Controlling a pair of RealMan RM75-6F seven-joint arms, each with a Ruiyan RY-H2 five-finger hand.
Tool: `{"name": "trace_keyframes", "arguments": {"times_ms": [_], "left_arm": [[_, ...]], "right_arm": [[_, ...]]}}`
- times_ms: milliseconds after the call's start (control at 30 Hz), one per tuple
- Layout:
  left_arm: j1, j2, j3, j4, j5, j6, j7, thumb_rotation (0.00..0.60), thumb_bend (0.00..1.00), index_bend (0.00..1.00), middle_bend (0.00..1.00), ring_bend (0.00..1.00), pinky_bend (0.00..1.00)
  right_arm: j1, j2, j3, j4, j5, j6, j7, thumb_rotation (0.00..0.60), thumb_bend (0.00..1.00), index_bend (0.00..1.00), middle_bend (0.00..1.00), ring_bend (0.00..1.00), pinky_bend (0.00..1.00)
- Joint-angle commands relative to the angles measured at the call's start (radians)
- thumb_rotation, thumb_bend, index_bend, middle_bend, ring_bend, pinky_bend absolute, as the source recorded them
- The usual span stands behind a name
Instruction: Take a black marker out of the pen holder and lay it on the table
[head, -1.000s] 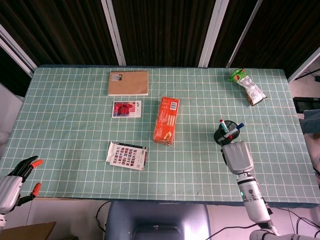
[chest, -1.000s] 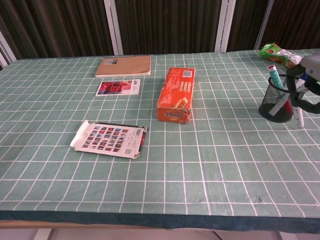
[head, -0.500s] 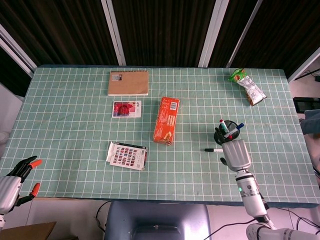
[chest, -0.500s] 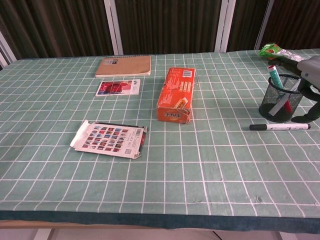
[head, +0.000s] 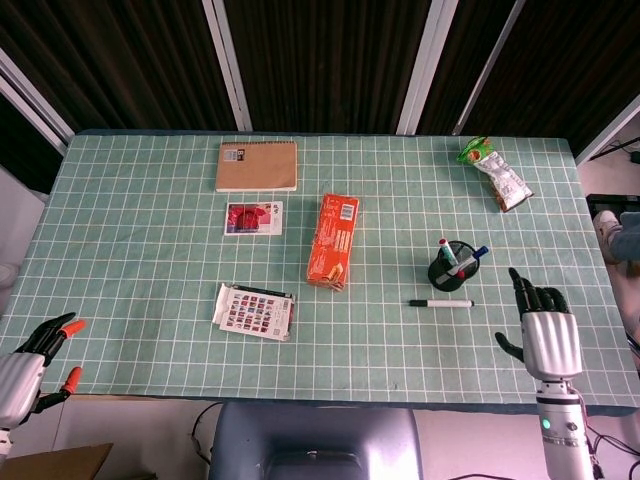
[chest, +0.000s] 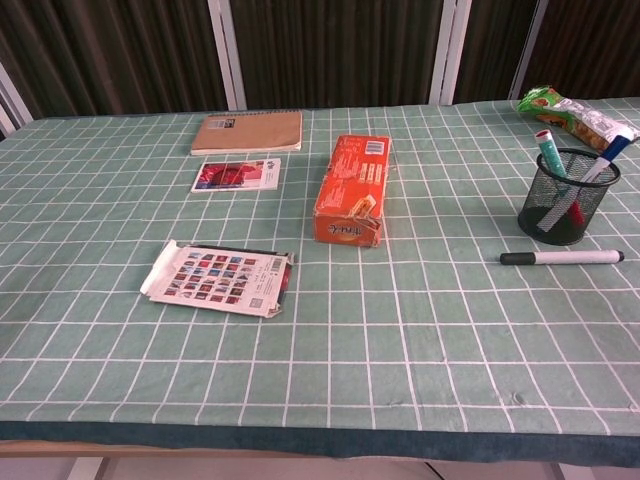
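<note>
The black marker (head: 441, 302) (chest: 561, 257) lies flat on the green gridded table, just in front of the black mesh pen holder (head: 451, 267) (chest: 561, 198), which stands upright with other pens still in it. My right hand (head: 545, 322) hovers over the table's near right part, to the right of the marker and apart from it, fingers spread and empty. Down at the near left corner my left hand (head: 28, 362) stays off the table edge, with its orange-tipped fingers apart and nothing in them. Neither hand shows in the chest view.
An orange box (head: 332, 241) lies mid-table. A patterned card pack (head: 255, 310) sits near the front left, a red photo card (head: 253, 217) and a brown notebook (head: 257, 166) further back. A snack bag (head: 494, 173) lies at the far right.
My right hand has let go of the black marker, which now lies on the table, and has drawn back to the right and toward the front edge. The left hand has not moved.
</note>
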Motion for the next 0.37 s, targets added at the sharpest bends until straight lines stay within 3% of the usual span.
{"name": "trace_keyframes", "arguments": {"times_ms": [33,367], "left_arm": [[-0.002,-0.001,0.000,-0.001,-0.001,-0.004,0.003,0.600,0.44,0.19,0.09,0.10,0.38],[-0.002,0.000,0.002,-0.001,0.006,-0.003,0.005,0.600,0.44,0.19,0.09,0.10,0.38]], "right_arm": [[-0.050,0.019,-0.023,0.043,-0.035,0.032,0.087,0.600,0.22,0.11,0.17,0.10,0.18],[-0.056,0.006,-0.014,0.073,-0.051,-0.019,0.109,0.600,0.22,0.10,0.17,0.10,0.18]]}}
